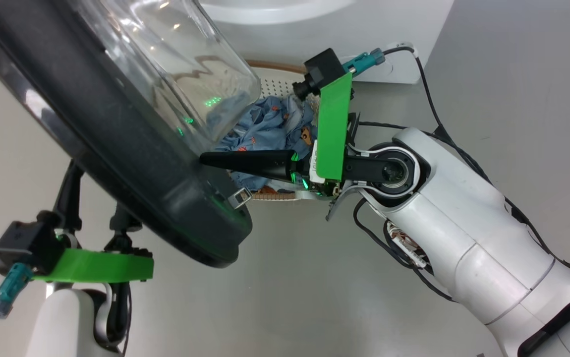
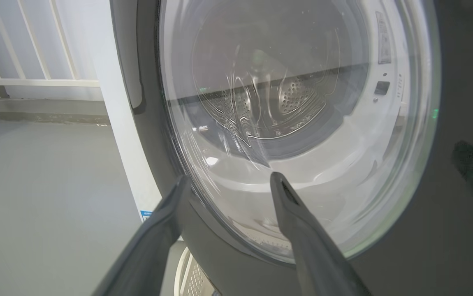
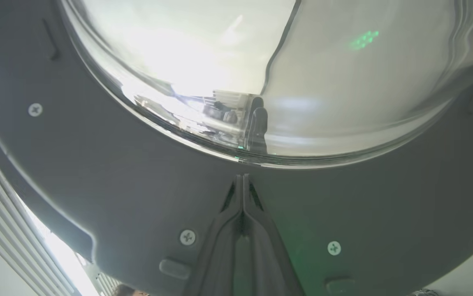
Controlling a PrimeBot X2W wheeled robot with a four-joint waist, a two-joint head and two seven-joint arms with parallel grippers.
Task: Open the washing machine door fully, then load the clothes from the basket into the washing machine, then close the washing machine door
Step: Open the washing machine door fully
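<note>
Head view: the door [image 1: 131, 163] stands part open; the basket [image 1: 275, 82], clothes [image 1: 265, 126] inside, sits on the floor beside it. Your right gripper [image 1: 208, 160], fingers shut and empty, points at the door's inner face. Left wrist view: the left gripper [image 2: 229, 179] is spread wide at the outer face, holding nothing. Right wrist view: the shut tips sit at the dark rim [image 3: 137, 185] beside the glass [image 3: 261, 61]. Push there, never on glass, until the door swings fully clear.

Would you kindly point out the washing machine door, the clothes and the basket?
washing machine door [image 1: 131, 163], head view, black rim.
clothes [image 1: 265, 124], head view, blue fabric.
basket [image 1: 277, 83], head view, perforated wall.
</note>
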